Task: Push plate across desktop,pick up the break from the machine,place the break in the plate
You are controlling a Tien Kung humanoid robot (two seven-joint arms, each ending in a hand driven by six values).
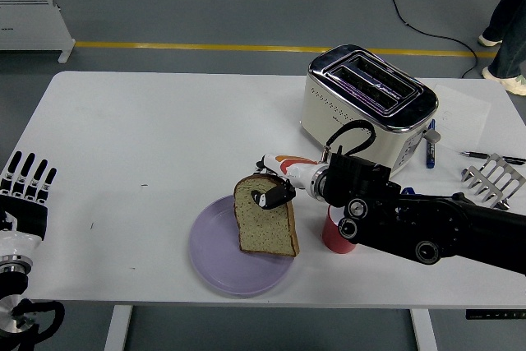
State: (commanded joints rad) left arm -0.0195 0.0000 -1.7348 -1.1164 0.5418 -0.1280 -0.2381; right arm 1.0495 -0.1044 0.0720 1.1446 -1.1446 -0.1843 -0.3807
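Brown wholemeal bread slice [265, 221], darker crust round the edge, speckled crumb, pinched near its top between the fingers of the right hand [275, 192]. Held upright over the right half of the lilac plate [215, 254], lower edge down at or just above the plate; contact not clear. Long axis roughly vertical, domed top up, flat face toward the camera, slightly tilted.

White table [148, 137], plate near its front edge. Cream and chrome two-slot toaster [366, 108] at the back right, both slots vacant. Red mug [333, 233] mostly hidden behind the right arm. Blue pen [429, 150] and metal toast rack [491, 181] at the far right. Grey floor beyond with a yellow line [189, 46], white heater [33, 11] top left.

Left hand [26, 195] held still above the table at the left edge, fingers straight and spread, holding nothing.
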